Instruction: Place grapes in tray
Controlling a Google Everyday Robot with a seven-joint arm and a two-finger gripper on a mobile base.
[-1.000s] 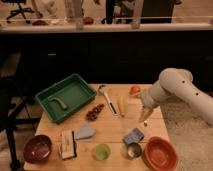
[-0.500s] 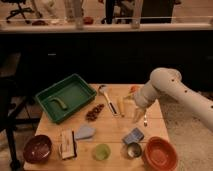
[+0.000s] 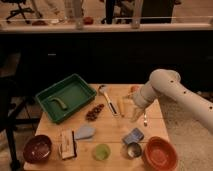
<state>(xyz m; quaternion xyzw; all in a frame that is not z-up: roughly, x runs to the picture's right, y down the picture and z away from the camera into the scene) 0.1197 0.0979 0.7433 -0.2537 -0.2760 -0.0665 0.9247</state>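
We see the grapes [image 3: 94, 112] lying on the wooden table [image 3: 112, 131], just off the near right corner of the green tray [image 3: 75, 92], outside it and not touching its wall. The gripper [image 3: 135, 115] hangs well above the table's right half at the end of the white arm [image 3: 170, 86], pointing down. It is open. It holds nothing we can make out. The grapes sit apart from the gripper, on the side toward the tray, with a white-handled spoon [image 3: 111, 102] lying between them. A curved green piece [image 3: 59, 103] lies inside the tray. An orange-red fruit [image 3: 134, 89] sits behind the gripper. Along the front edge we see a maroon bowl [image 3: 37, 148], a green cup [image 3: 102, 151], a metal cup [image 3: 133, 149] and an orange bowl [image 3: 160, 152].
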